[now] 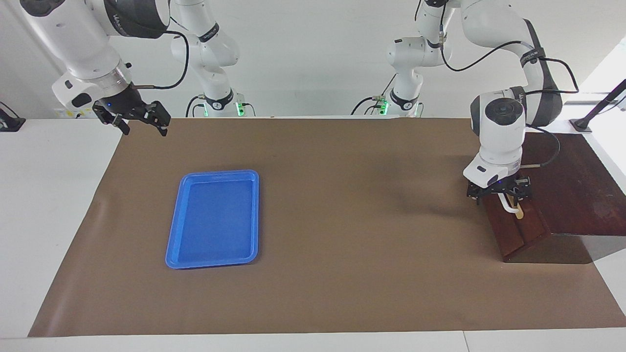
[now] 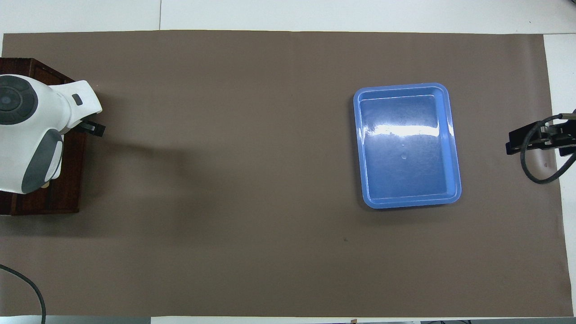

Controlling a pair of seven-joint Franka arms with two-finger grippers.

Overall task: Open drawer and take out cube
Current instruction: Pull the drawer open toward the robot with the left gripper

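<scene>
the left pincer [image 1: 500, 198] is down at the drawer [image 1: 519, 233], at the left arm's end of the tabletop [image 1: 342, 220]. its tips sit at the white bar handle [image 1: 508, 207] on the tan strip, and the handle's curved end shows just below the black fingers; whether they are clamped on it or only beside it i cannot tell. the drawer front looks flush with its dark wooden box [image 1: 577, 190], with none of the inside showing. from overhead the left arm's white wrist covers most of the box [image 2: 49, 198] and hides the handle. the cube is hidden in both views.

the right pincer [image 1: 139, 122] waits in the air over the tabletop's edge at the right arm's end, its 2 fingers [image 1: 163, 128] spread apart and holding nothing. in the overhead view it shows at the edge [image 2: 540, 137].

a blue tray [image 1: 181, 261] lies flat on the brown mat, toward the right arm's end, well apart from the drawer.
</scene>
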